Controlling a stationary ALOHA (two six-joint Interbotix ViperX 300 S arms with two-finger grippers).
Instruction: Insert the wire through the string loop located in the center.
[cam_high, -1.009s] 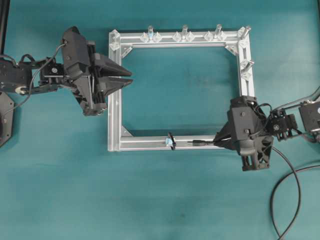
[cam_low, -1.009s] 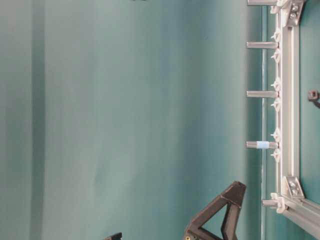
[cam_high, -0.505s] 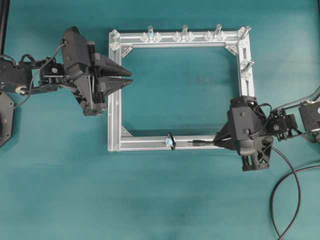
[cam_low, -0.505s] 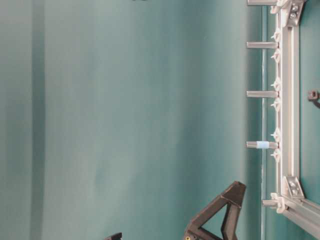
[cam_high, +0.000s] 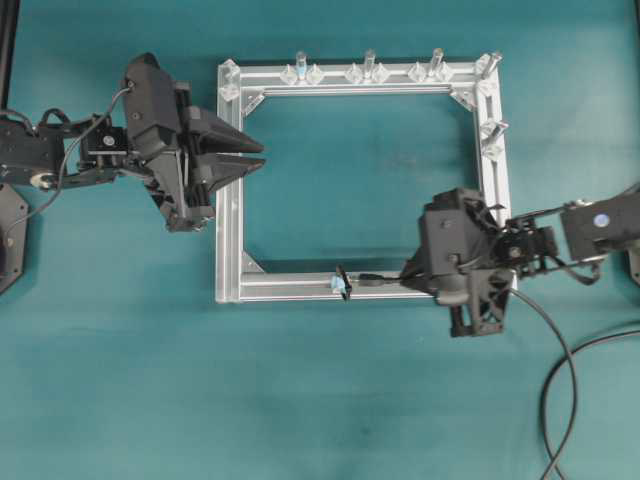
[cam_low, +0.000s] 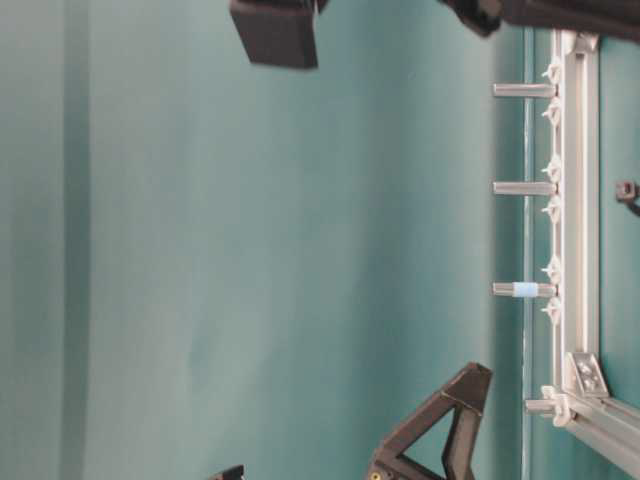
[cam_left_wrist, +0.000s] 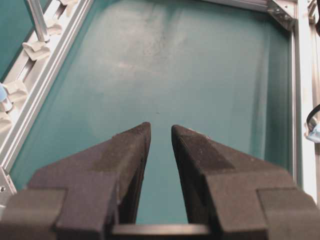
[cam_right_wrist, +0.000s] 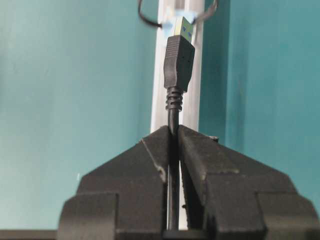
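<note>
The right end effector (cam_right_wrist: 172, 137) is clamped on the wire (cam_right_wrist: 173, 165), its two black fingers (cam_right_wrist: 150, 155) pressed against the thin black cable just behind the ribbed strain relief. Straight ahead of the fingertips the wire ends in a rectangular USB plug (cam_right_wrist: 179, 62) with a metallic tip. That tip sits at the string loop (cam_right_wrist: 150, 21), whose black ring shows just past the plug on either side of it, with a pale blue base piece behind the tip; whether the tip has entered the ring cannot be told. Under the plug and loop runs the aluminium frame (cam_right_wrist: 159, 100), lying on the teal table (cam_right_wrist: 75, 100).

In the overhead view the right end effector (cam_high: 405, 283) points along the frame's lower rail toward the loop (cam_high: 342, 281), and the wire (cam_high: 565, 380) trails off behind it across the table.

The left end effector (cam_left_wrist: 160, 137) holds nothing, its fingers (cam_left_wrist: 132, 150) standing slightly apart with bare table visible between them. Ahead of it lies the inside of the frame (cam_left_wrist: 55, 55), with an upright bolt post (cam_left_wrist: 37, 20) far off to its left. In the overhead view it (cam_high: 262, 160) hovers over the frame's left rail, well apart from the loop.
</note>
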